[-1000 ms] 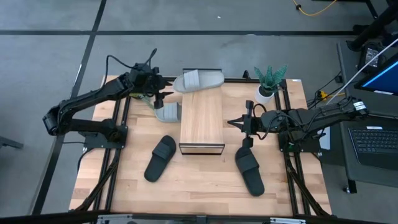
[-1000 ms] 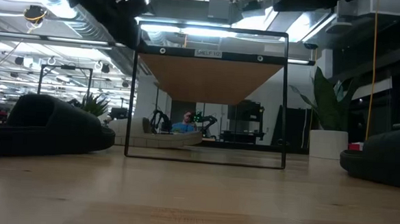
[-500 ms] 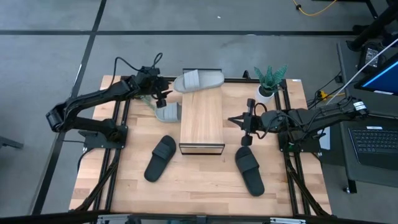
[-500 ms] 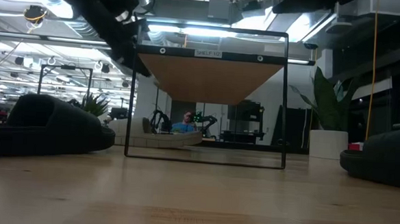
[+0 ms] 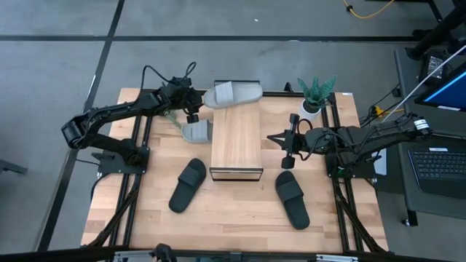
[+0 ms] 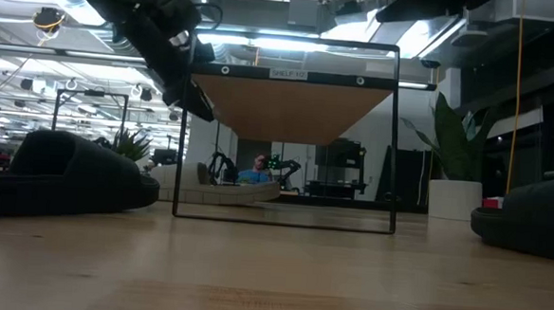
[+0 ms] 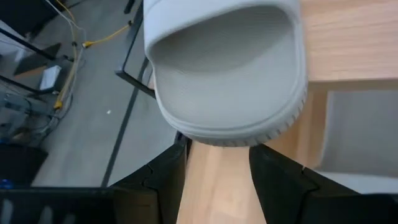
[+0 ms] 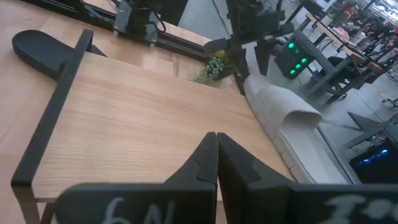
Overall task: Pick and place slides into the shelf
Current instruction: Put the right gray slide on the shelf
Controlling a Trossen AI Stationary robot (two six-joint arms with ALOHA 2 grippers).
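One light grey slide [image 5: 233,94] is lying across the far end of the shelf [image 5: 236,142], overhanging both sides, so a nudge could be tipping it off. The left gripper [image 5: 191,110], fingers spread and empty, is hovering just beside its toe, above the second grey slide [image 5: 196,132]. The right gripper [image 5: 288,150], fingers clenched on nothing, is waiting beside the shelf, with open tabletop toward the black slides [image 5: 293,200].

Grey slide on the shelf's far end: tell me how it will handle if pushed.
The grey slide overhangs the shelf end, so a push outward could probably tip it off. It looks like thick foam, likely light. Its ribbed sole edge probably grips the wood rather than sliding freely.
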